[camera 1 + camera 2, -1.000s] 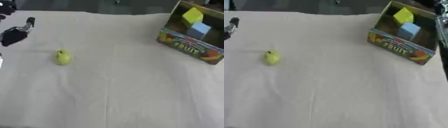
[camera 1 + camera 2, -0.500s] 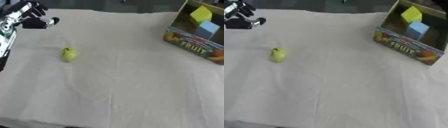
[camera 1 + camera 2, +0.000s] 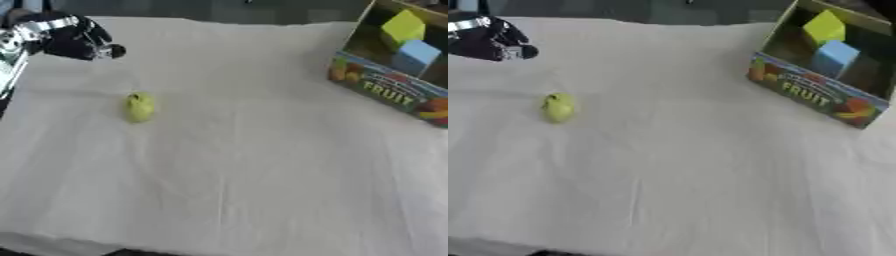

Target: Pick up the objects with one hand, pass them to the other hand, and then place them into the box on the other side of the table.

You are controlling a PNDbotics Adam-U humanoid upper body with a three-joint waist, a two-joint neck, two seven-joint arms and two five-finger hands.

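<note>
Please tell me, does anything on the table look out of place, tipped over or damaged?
Nothing stands out. The green fruit lies alone on the white cloth, apart from the left hand. The fruit box stands at the right with a yellow block and a blue block inside.

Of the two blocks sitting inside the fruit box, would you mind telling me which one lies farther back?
The yellow-green block lies farther back in the fruit box; the light blue block sits in front of it, closer to the printed front wall.

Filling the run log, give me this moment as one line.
left hand: above pear, holds nothing | pear: on cloth, untouched | box: far right, two blocks inside | right hand: unseen
</note>
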